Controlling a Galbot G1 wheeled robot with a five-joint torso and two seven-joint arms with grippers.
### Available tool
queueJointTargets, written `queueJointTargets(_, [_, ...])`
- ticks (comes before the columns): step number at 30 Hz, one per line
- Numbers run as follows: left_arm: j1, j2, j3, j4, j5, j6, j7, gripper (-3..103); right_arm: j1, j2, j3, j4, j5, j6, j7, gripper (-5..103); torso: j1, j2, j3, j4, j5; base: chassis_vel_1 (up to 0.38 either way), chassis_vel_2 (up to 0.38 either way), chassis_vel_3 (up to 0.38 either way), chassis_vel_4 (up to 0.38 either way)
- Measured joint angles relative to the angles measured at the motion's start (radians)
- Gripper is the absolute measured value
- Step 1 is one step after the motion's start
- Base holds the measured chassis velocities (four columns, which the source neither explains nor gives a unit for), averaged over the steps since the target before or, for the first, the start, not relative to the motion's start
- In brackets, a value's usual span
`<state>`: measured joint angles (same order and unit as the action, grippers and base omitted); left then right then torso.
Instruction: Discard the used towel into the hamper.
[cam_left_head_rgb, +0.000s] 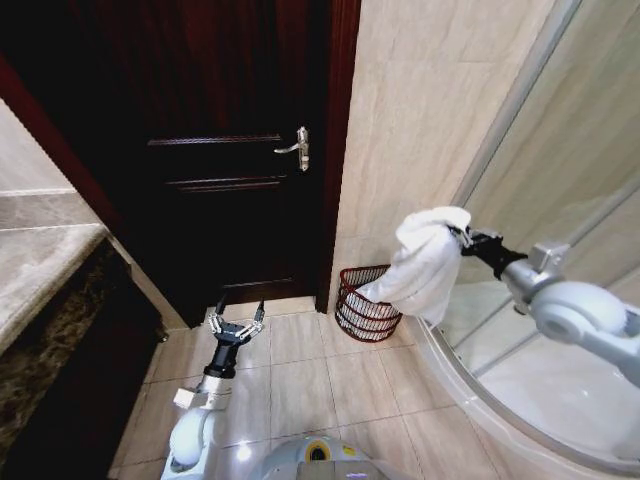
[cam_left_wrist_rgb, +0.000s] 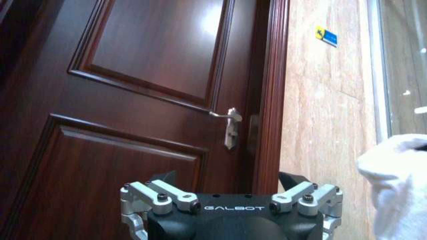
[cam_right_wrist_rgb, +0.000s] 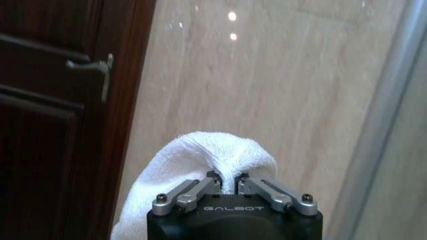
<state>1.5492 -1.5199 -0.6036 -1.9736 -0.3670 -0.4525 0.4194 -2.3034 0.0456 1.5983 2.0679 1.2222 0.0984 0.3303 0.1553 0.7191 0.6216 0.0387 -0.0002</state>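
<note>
Towel (cam_left_head_rgb: 425, 262) hangs bunched from your right gripper (cam_left_head_rgb: 462, 238), whose jaws are pinched tight on a fold at its top, held up in the air near the tiled wall (cam_left_head_rgb: 420, 110). The hamper (cam_left_head_rgb: 365, 303) sits on the floor below, against that wall between the dark door (cam_left_head_rgb: 230, 150) and the shower glass (cam_left_head_rgb: 560, 200). Your grip is only on a small tuck of cloth, so a jolt could shake it free early. Letting go from this height risks the cloth draping over the rim or landing on the tiles. Your left gripper (cam_left_head_rgb: 236, 322), jaws spread and empty, waits low in front of the door.
</note>
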Motion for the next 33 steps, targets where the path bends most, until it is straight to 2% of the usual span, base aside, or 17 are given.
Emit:
queueJointTargets(5, [-0.001,-0.003,0.002,-0.008,0.008,0.003,0.001,100,0.003,-0.080,0.055,-0.019,0.044,0.032,0.082,9,0.000,0.000,0.000,0.0002,0.0001,0.000,0.000,0.000,0.000])
queueJointTargets(8, [0.003,-0.003,-0.001,-0.014,0.007,0.004,0.001,100,0.010,-0.075,0.086,-0.023,0.065,0.012,0.094,9,0.000,0.000,0.000,0.0008,-0.0003,0.000,0.000,0.000,0.000])
queueJointTargets(9, [0.008,0.000,-0.004,-0.017,0.003,0.004,0.001,100,0.030,-0.044,0.087,-0.021,0.058,-0.025,0.065,9,0.000,0.000,0.000,0.0009,-0.0003,0.000,0.000,0.000,0.000])
queueJointTargets(10, [0.014,0.006,-0.011,-0.019,-0.005,0.004,0.001,100,0.056,0.032,0.082,-0.007,0.031,-0.083,-0.001,9,0.000,0.000,0.000,0.0007,-0.0003,0.000,0.000,0.000,0.000])
queueJointTargets(12, [0.014,0.007,-0.012,-0.018,-0.005,0.004,0.001,100,0.056,0.037,0.082,-0.005,0.030,-0.086,-0.004,9,0.000,0.000,0.000,0.0005,-0.0001,0.000,0.000,0.000,0.000])
queueJointTargets(13, [0.012,0.013,-0.016,-0.015,-0.010,0.003,0.000,100,0.061,0.127,0.073,0.034,-0.004,-0.119,-0.042,9,0.000,0.000,0.000,-0.0002,0.0013,0.000,0.000,0.000,0.000])
queueJointTargets(14, [0.009,0.015,-0.016,-0.010,-0.012,0.003,0.000,100,0.066,0.182,0.063,0.060,-0.036,-0.127,-0.048,9,0.000,0.000,0.000,-0.0007,0.0014,0.000,0.000,0.000,0.000])
queueJointTargets(15, [0.009,0.015,-0.016,-0.010,-0.012,0.003,0.000,100,0.066,0.182,0.063,0.060,-0.036,-0.127,-0.048,9,0.000,0.000,0.000,-0.0007,0.0014,0.000,0.000,0.000,0.000])
queueJointTargets(18, [0.003,0.019,-0.009,-0.006,-0.014,0.004,0.000,100,0.100,0.344,0.000,0.142,-0.148,-0.130,-0.110,9,0.000,0.000,0.000,-0.0003,-0.0004,0.000,0.000,0.000,0.000])
queueJointTargets(20, [0.003,0.020,-0.008,-0.006,-0.014,0.004,0.000,100,0.115,0.378,-0.025,0.158,-0.162,-0.129,-0.121,9,0.000,0.000,0.000,-0.0003,-0.0005,0.000,0.000,0.000,0.000])
queueJointTargets(21, [-0.001,0.023,-0.004,-0.005,-0.014,0.007,0.000,100,0.194,0.481,-0.128,0.196,-0.216,-0.128,-0.152,9,0.000,0.000,0.000,-0.0006,0.0004,0.000,0.000,0.000,0.000])
queueJointTargets(23, [-0.010,0.023,0.000,-0.003,-0.011,0.011,0.000,100,0.336,0.591,-0.267,0.227,-0.309,-0.113,-0.173,9,0.000,0.000,0.000,-0.0007,0.0008,0.000,0.000,0.000,0.000])
queueJointTargets(24, [-0.010,0.023,0.000,-0.003,-0.011,0.011,0.000,100,0.336,0.591,-0.267,0.227,-0.309,-0.113,-0.173,9,0.000,0.000,0.000,-0.0007,0.0008,0.000,0.000,0.000,0.000])
queueJointTargets(27, [-0.014,0.018,0.006,-0.007,-0.004,0.019,0.001,100,0.497,0.734,-0.452,0.294,-0.387,-0.123,-0.188,9,0.000,0.000,0.000,0.0001,-0.0001,0.000,0.000,0.000,0.000])
queueJointTargets(28, [-0.014,0.018,0.006,-0.007,-0.004,0.019,0.001,100,0.497,0.734,-0.452,0.294,-0.387,-0.123,-0.188,9,0.000,0.000,0.000,0.0001,-0.0001,0.000,0.000,0.000,0.000])
queueJointTargets(32, [-0.007,0.018,0.003,-0.011,0.001,0.020,0.001,100,0.677,0.900,-0.636,0.318,-0.472,-0.129,-0.218,9,0.000,0.000,0.000,-0.0003,-0.0001,0.000,0.000,0.000,0.000])
queueJointTargets(33, [-0.007,0.018,0.003,-0.011,0.001,0.020,0.001,100,0.677,0.900,-0.636,0.318,-0.472,-0.129,-0.218,9,0.000,0.000,0.000,-0.0003,-0.0001,0.000,0.000,0.000,0.000])
